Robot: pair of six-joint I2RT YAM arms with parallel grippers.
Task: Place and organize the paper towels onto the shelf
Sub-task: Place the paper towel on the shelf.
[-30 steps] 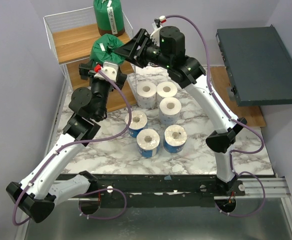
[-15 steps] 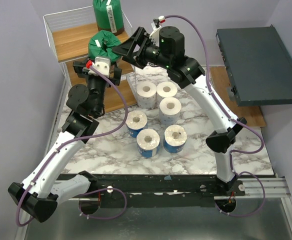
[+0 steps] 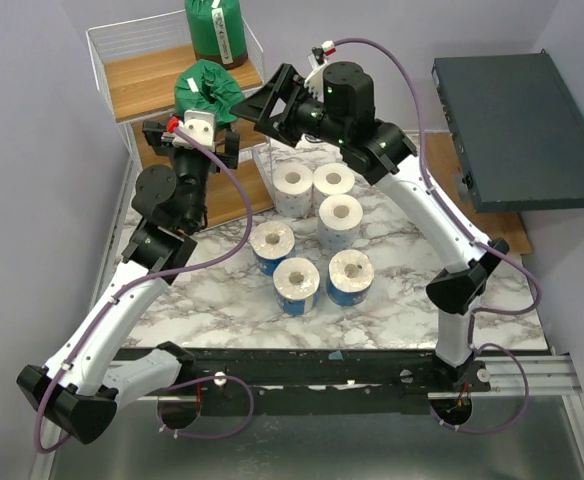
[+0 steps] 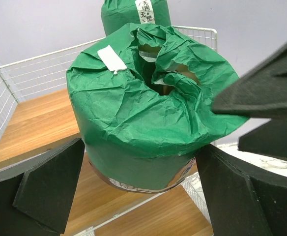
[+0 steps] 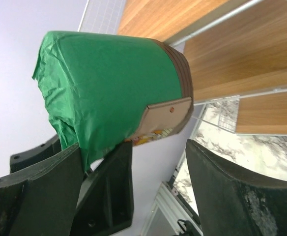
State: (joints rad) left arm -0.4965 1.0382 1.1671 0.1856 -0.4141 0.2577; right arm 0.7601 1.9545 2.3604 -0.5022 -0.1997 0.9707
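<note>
The green-wrapped roll (image 3: 207, 90) is held, crumpled end up, in the left pincer just in front of the shelf's (image 3: 142, 75) top board. The left pincer (image 3: 192, 137) is reaching in from the front with its fingers spread wide on either side of the roll's base. The right pincer (image 3: 247, 105) is hovering at the roll's right side, jaws apart. A second green roll (image 3: 217, 30) is standing at the back of the top board. Six rolls (image 3: 317, 235) are sitting on the marble tabletop (image 3: 402, 300).

surface: marble table (image 3: 222, 300) | on it: six rolls (image 3: 339, 215) upright, clustered | shelf (image 3: 147, 75) top board: green roll (image 3: 217, 30) upright at back
</note>
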